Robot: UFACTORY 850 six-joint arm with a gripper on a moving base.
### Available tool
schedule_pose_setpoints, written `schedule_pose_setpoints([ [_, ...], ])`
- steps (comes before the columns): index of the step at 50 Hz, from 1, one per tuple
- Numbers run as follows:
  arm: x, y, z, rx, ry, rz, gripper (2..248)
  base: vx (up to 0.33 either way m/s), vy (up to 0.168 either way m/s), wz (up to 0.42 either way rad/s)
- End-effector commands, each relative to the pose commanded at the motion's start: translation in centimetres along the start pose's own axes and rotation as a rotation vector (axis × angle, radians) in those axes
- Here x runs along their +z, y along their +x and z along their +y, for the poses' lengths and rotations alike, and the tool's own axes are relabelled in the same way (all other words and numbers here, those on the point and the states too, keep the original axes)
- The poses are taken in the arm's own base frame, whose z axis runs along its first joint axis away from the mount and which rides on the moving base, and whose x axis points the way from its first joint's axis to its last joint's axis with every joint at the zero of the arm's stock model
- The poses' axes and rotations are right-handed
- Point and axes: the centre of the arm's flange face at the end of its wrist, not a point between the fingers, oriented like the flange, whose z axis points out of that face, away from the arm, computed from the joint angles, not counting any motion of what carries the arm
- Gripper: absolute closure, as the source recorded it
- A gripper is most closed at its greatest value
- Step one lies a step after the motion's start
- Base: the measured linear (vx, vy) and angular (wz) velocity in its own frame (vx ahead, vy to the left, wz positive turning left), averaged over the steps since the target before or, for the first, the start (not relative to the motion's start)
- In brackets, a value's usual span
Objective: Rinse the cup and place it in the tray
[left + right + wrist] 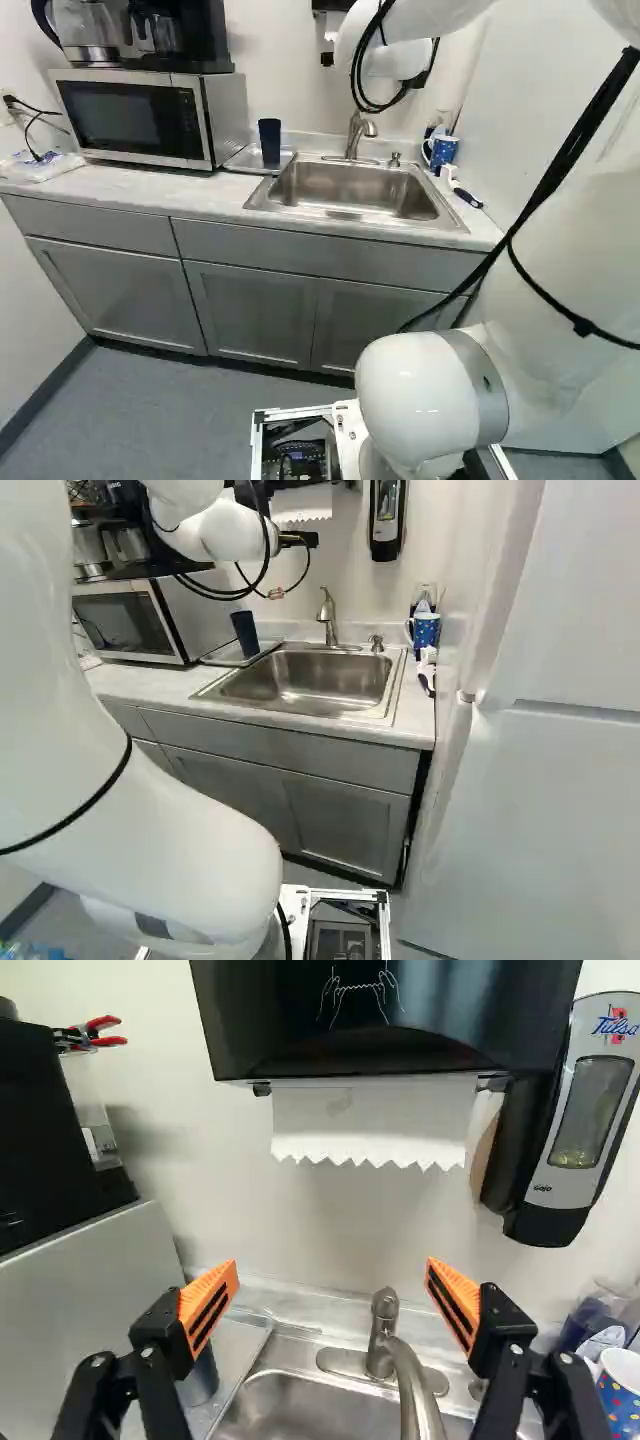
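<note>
On the pale counter (185, 190) beside the stainless steel sink (350, 190), the dark blue tapered tumbler (269, 142) stands upright on the flat, shallow tray (243, 161); I read that as the task's cup, so placement looks done. Rinse can't be confirmed; no drops or wetness readable on the cup, no stream showing at the brushed metal faucet (327, 615). Black gripper (332, 1265) is up near the wall above the sink; fingers spread wide, orange pads (209, 1305) well apart, nothing held; the cup sits low beside one finger in the wrist view, outside the gap.

Caveat: blue mug with coloured dots (425, 630) is on the sink's far side from the tray; if that's the target, it's all left to do. My call is the tumbler; if rinsed, only backing the arm away remains; if not, it needs a pick, a rinse and a re-place.
</note>
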Motion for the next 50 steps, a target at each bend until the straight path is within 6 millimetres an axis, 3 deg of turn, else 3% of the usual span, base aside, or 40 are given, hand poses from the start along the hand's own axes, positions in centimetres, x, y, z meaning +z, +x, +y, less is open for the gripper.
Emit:
schedule_pose_setpoints([
  [50,0.95,-0.05,-0.07,0.0,0.001,-0.012,3,0.004,0.0,-0.001],
])
